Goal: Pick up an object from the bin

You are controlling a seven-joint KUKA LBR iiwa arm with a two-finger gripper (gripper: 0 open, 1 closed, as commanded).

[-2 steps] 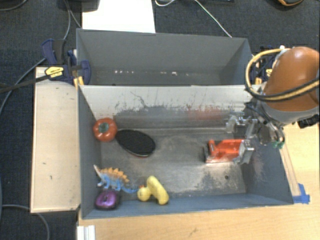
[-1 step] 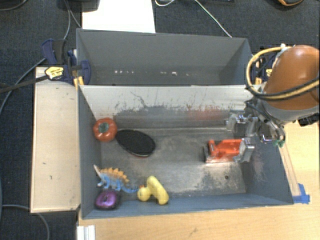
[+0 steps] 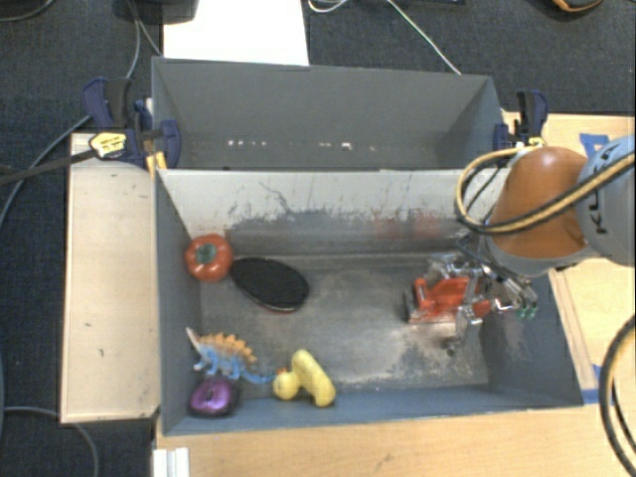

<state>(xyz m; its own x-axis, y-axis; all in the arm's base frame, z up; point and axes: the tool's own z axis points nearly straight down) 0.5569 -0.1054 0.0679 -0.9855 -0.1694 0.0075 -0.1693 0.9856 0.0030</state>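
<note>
The grey bin [image 3: 328,117] is mostly bare floor. The arm comes in from the right under its orange cover [image 3: 537,207], and the tool [image 3: 455,316] is low over the floor at the right end. Well away to the tool's left lie a black oval pad [image 3: 270,283], a blue and orange toy dinosaur [image 3: 224,354], a yellow banana-like piece [image 3: 308,378], a red tomato [image 3: 209,257] and a small purple lump [image 3: 212,397].

The small red-orange block [image 3: 437,296] right at the tool is part of the gripper itself, not an object in the bin. The block is squat and boxy with no clear long axis. I cannot tell whether the tool is wide, narrow or already clamped on something. My guess is that any coming move is a straight lift or a small shift left.
</note>
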